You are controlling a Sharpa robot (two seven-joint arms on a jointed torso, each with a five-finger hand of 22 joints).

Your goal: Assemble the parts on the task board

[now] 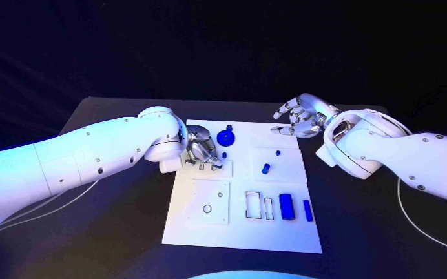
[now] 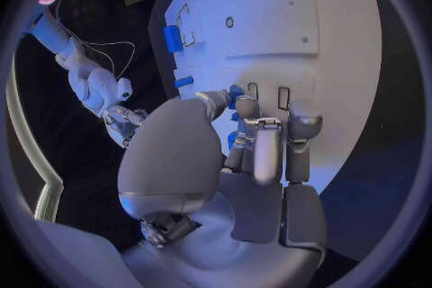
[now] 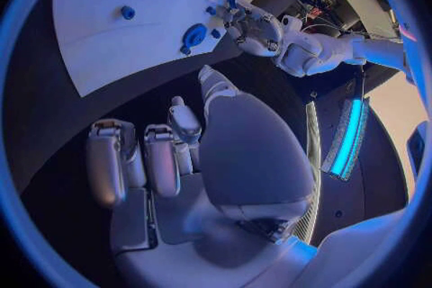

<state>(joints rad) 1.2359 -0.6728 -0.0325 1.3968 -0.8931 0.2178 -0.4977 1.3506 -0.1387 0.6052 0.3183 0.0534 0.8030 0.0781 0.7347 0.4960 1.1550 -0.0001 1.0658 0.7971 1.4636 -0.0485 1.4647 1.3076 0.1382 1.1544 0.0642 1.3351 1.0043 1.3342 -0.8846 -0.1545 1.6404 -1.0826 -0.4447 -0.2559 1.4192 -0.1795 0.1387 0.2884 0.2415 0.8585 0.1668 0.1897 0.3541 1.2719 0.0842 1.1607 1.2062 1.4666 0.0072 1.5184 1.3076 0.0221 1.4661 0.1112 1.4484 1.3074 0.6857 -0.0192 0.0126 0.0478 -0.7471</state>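
Over task board's left edge: left hand fingers pinch small blue part | right hand fingers apart, empty

The left arm reaches in from the side, its hand held low with fingers curled downward and close together. The right arm bends in from the opposite side, its hand raised, fingers loosely bent and apart, holding nothing.
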